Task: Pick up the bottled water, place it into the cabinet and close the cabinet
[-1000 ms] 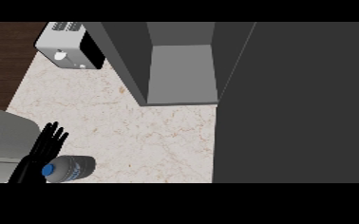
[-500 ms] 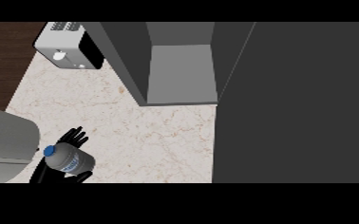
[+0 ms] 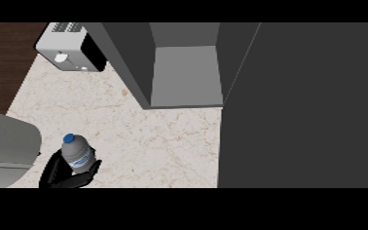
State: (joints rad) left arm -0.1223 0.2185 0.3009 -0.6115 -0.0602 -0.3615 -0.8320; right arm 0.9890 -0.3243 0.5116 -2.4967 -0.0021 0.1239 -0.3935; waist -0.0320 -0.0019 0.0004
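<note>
The bottled water (image 3: 76, 155), clear with a blue cap and a blue label, stands near the counter's front left. My left hand (image 3: 66, 177) comes in from the lower edge, its fingers and thumb curled round the bottle's lower part. The dark grey cabinet (image 3: 184, 73) stands open at the back, its pale inner shelf bare. Its door (image 3: 291, 107) is swung out and covers the whole right side of the view. My right hand does not show.
A white and black toaster (image 3: 69, 52) sits at the back left, beside the cabinet's left wall. A grey rounded shape (image 3: 16, 148) fills the left edge next to the bottle. Beige marble counter (image 3: 161, 139) lies between bottle and cabinet.
My left hand went from open at the bottle's left to curled round it. Bottle and hand have shifted a little right and toward the cabinet.
</note>
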